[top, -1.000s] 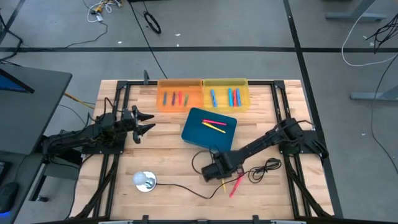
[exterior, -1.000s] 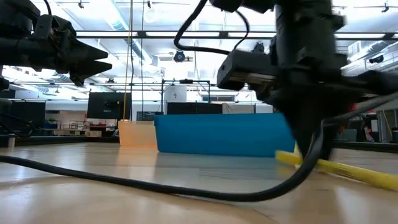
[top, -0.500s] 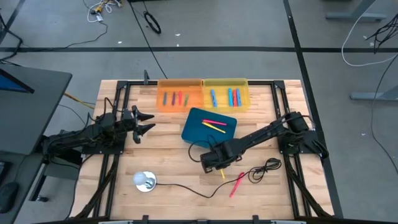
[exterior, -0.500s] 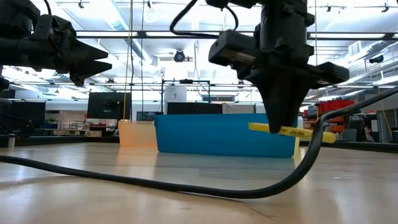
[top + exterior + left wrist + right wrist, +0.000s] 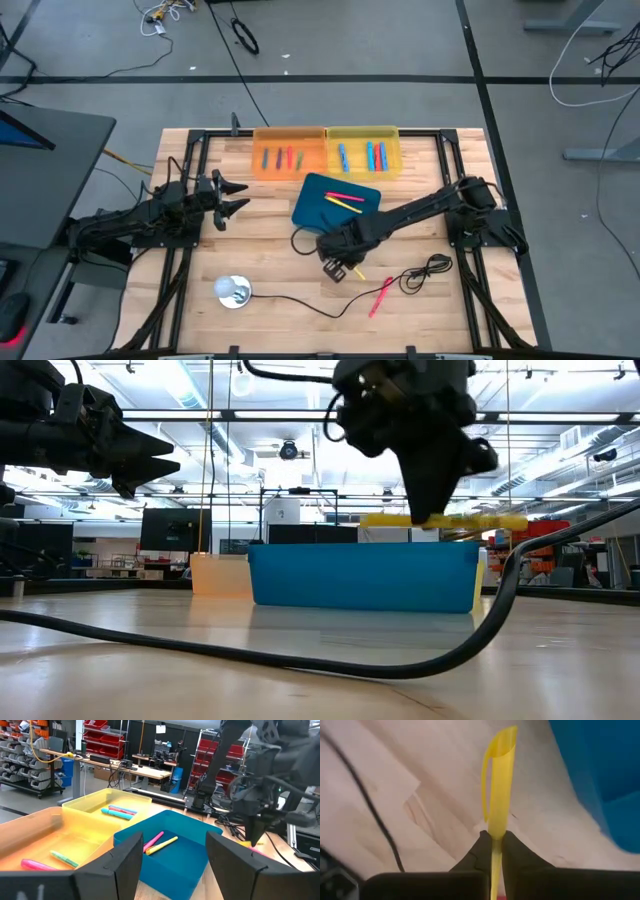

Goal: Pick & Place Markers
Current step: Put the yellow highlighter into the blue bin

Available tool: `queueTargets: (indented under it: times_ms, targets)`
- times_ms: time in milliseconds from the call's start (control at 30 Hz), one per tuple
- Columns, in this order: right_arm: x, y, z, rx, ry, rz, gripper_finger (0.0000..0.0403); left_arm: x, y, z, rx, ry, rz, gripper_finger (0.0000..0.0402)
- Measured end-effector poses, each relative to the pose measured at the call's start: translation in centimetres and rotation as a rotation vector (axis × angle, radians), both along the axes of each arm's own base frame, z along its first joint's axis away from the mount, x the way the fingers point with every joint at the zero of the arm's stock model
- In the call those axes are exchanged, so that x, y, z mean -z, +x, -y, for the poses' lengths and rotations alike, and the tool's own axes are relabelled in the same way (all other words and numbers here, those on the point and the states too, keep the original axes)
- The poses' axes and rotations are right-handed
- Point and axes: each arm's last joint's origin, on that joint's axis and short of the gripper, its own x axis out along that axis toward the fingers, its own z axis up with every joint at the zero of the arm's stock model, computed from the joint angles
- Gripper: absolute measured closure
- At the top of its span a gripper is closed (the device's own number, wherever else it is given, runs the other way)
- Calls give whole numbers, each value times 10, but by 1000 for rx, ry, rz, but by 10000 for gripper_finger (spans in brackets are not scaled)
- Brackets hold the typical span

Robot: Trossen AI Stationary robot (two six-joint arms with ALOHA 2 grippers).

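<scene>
right tool pinching a yellow marker above the tabletop, near the blue bin; left tool spread at far left.

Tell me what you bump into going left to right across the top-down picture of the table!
Left gripper, open and waiting → orange bin → blue bin → right gripper shut on the yellow marker → pink marker on the table → black cable.

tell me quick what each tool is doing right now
Left tool: open, holding nothing.
Right tool: shut on the yellow marker, lifted off the table.
</scene>
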Motion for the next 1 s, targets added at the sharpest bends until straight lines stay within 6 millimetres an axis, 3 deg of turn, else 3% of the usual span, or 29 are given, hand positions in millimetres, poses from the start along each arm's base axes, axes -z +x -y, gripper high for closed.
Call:
queueTargets:
  times_ms: [567, 800, 1000]
  targets:
    - [-58, -5, 5, -443, 17, -31, 392, 0, 0, 0, 0, 0, 0, 179]
    - [-62, -6, 10, -527, 10, -37, 392, 0, 0, 0, 0, 0, 1, 179]
    - [-62, -2, 35, -528, 5, -38, 392, 0, 0, 0, 0, 0, 1, 179]
